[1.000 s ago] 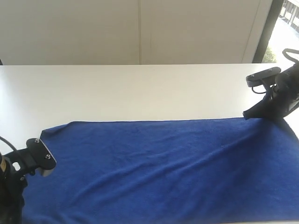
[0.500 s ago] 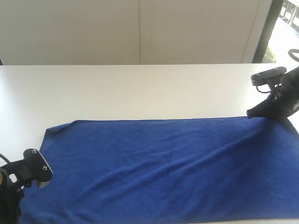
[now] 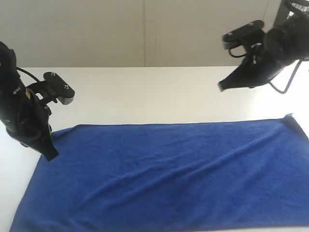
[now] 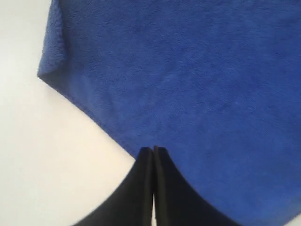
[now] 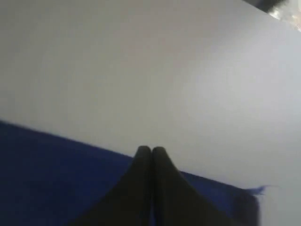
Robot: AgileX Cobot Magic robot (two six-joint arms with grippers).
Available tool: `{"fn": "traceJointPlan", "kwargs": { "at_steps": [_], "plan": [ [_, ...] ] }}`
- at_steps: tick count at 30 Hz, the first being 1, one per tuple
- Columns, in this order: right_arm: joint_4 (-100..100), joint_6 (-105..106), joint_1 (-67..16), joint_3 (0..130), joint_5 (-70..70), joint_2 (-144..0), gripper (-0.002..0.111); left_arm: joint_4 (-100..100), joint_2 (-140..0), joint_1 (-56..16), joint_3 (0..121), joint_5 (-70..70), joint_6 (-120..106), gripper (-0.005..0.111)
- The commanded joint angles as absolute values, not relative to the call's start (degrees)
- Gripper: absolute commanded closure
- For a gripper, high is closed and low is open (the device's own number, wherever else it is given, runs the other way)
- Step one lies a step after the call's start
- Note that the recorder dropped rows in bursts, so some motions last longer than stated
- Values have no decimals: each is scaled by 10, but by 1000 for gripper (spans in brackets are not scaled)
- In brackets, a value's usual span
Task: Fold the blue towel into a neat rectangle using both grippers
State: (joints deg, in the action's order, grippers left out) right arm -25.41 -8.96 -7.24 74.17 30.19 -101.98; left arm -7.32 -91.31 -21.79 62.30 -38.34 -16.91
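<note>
The blue towel (image 3: 169, 174) lies spread flat as a long rectangle across the near part of the white table (image 3: 145, 92). My left gripper (image 3: 50, 155) hangs shut and holding nothing well above the towel's left edge, near its far left corner (image 4: 47, 73). In the left wrist view its joined fingertips (image 4: 153, 150) hang above the cloth's edge (image 4: 188, 70). My right gripper (image 3: 222, 87) is raised above the table at the far right, shut and holding nothing, well above the towel's far edge (image 5: 56, 169). Loose threads (image 5: 256, 190) show at one corner.
A pale wall (image 3: 145, 29) runs behind the table, with a dark window frame (image 3: 275, 34) at the right. The towel's right corner (image 3: 289, 117) lies near the table's right side. Bare tabletop stretches behind the towel.
Both grippers have risen off the towel. The left one moved up from the near left corner to the far left; the right lifted away from the far right corner, which is now a little bunched, its tip turned up.
</note>
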Motion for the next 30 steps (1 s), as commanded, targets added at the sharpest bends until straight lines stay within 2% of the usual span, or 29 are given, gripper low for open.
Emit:
{"fn": "traceJointPlan", "kwargs": {
  "at_steps": [1, 5, 12, 18, 30],
  "plan": [
    [-80, 52, -207, 703, 334, -970, 108, 0, -1004, -179, 682, -383, -252, 107],
    [73, 116, -300, 664, 314, -962, 108, 29, -1056, -174, 702, -327, -295, 107],
    [117, 123, -422, 615, 232, -975, 108, 20, -1099, -174, 701, -231, -295, 107],
    [119, 123, -467, 598, 174, -1030, 108, 4, -1109, -173, 701, -192, -295, 107],
    [124, 116, -503, 598, 167, -1105, 108, -50, -1122, -139, 701, -180, -268, 107]
  ]
}}
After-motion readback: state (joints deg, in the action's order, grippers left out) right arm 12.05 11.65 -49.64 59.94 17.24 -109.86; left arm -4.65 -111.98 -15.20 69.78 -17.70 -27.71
